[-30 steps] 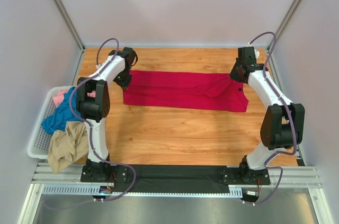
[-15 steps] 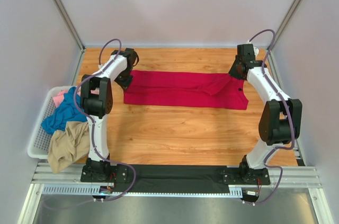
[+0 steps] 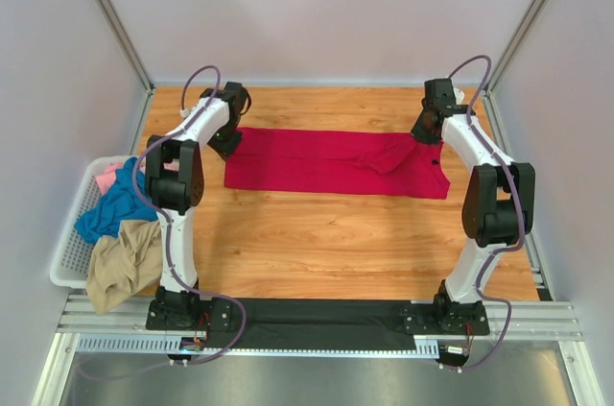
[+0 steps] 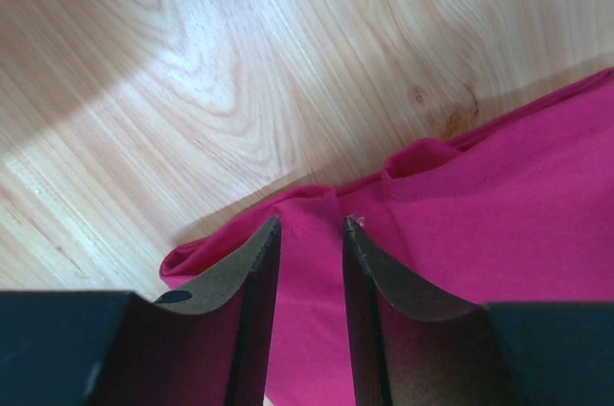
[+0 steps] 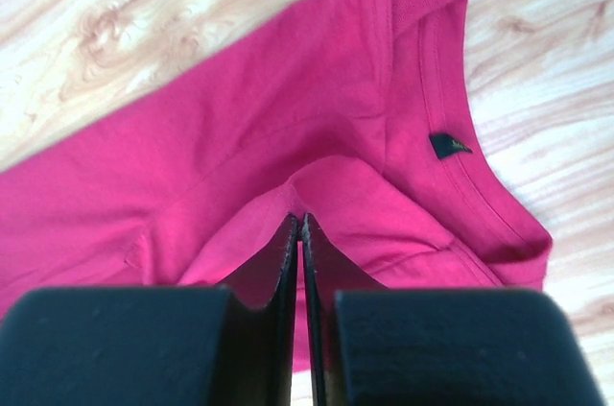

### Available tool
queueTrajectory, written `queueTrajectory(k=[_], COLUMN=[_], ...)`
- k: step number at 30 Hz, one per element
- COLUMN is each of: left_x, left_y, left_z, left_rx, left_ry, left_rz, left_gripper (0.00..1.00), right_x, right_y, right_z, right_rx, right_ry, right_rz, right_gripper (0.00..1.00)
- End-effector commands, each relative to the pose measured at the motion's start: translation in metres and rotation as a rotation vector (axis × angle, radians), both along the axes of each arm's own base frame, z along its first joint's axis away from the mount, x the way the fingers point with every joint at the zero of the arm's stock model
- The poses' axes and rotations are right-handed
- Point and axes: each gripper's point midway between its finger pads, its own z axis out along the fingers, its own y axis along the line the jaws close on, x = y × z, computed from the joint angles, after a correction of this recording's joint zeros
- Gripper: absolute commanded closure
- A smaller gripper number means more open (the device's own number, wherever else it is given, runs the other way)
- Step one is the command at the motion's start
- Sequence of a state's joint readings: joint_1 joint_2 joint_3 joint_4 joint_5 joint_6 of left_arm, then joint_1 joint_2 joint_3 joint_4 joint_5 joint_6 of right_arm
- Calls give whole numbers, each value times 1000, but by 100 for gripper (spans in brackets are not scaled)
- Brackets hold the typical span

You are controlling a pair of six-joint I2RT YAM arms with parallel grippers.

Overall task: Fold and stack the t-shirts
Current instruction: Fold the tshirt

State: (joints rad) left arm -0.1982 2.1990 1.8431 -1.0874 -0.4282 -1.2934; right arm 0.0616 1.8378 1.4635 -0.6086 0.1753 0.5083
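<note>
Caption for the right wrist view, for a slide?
Right gripper pinches a raised fold of the red t-shirt beside its dark neck label, on the wooden table.

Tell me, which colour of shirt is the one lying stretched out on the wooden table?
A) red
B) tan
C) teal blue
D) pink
A: the red t-shirt lies stretched across the table, while the teal blue t-shirt, the tan t-shirt and the pink t-shirt are heaped in the white basket at the left edge.
</note>
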Motion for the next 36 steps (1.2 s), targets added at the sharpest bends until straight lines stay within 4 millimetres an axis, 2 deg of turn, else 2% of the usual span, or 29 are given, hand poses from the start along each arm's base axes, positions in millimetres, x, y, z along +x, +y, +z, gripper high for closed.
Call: queueTrajectory(k=[1,4,6,8,9,10,12,14,15,16,18,19,21,22,24,28,36], left_x=[12,13,15,18,21,29,30,25,23,22,6,-2,-6,-15,-23,-40,-58], left_y=[7,7,8,4,2,-5,-25,-47,-55,-70,-83,-89,-106,-107,-113,-100,-75], left_z=[43,56,69,81,84,89,94,99,99,102,94,88,84,73,61,32,-1], left_rx=[14,18,52,92,114,107,53,29,24,30,-11,-30,-110,-128,-170,-155,-171], left_ry=[-110,-142,-170,-193,-186,-219,-232,-249,-256,-283,-284,-298,-342,-324,-301,-174,-36], left_rz=[-27,-65,-120,-183,-269,-313,-422,-569,-608,-682,-751,-780,-841,-858,-904,-900,-799], left_gripper=[60,59,59,57,57,57,58,58,58,58,58,56,55,55,54,54,53], right_x=[18,25,30,34,35,31,16,0,-14,-16,-25,-31,-33,-40,-39,-42,-38], right_y=[-2,-6,-8,-4,0,6,4,3,7,19,30,35,44,49,60,69,79], right_z=[11,12,16,20,23,27,23,30,16,18,19,10,12,4,4,-10,-27], right_rx=[41,65,92,119,123,144,140,145,169,226,271,296,318,352,396,427,441], right_ry=[-37,-45,-50,-55,-59,-58,-21,-13,24,7,-6,1,-17,0,-21,-8,10], right_rz=[-40,-64,-80,-61,-17,13,-1,-19,-27,0,13,9,3,-15,-15,-73,-159], right_gripper=[93,89,82,77,77,76,76,77,76,77,76,75,65,61,59,57,55])
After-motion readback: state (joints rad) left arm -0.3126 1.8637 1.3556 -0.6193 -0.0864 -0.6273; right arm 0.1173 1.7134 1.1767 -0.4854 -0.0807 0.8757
